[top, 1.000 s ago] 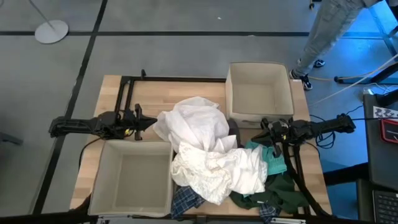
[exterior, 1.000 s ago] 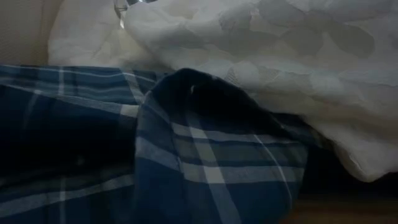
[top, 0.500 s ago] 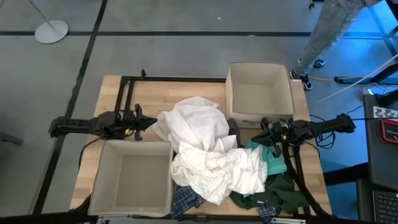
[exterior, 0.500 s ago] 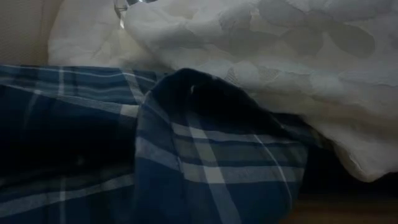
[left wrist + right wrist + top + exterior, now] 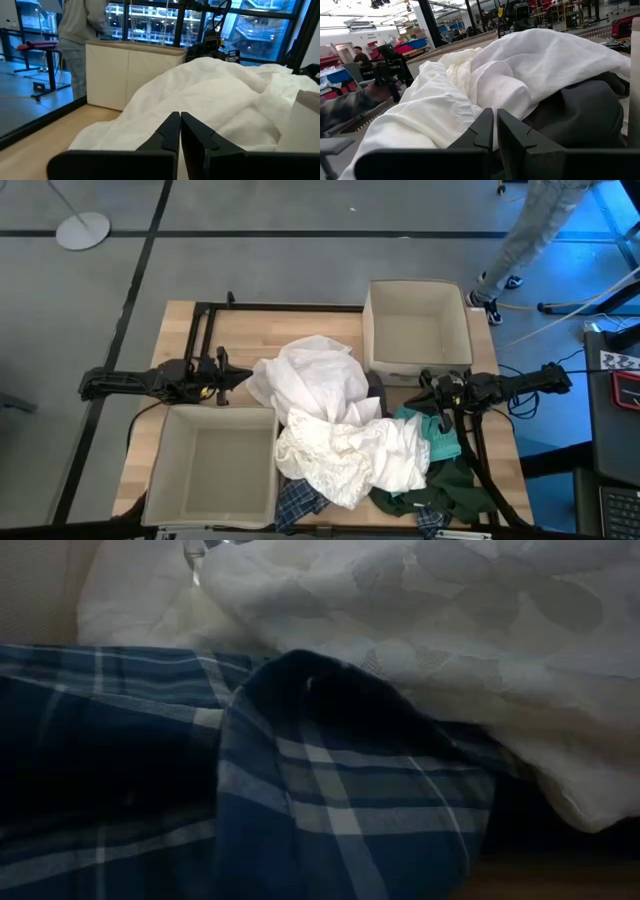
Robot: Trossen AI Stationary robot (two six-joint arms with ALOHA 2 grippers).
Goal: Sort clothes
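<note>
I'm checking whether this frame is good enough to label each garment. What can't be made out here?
- Blue-white plaid shirt: high view shows only a corner; the large white garments cover the rest, and the low view is too close to show its outline.
- Dark grey garment: mostly buried under white fabric in the right wrist view.
- Dark green garment: partly under the teal garment and the right arm.

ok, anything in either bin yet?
No: in the high view both the near-left bin and the far-right bin show bare insides, and the clothes lie heaped between them.
</note>
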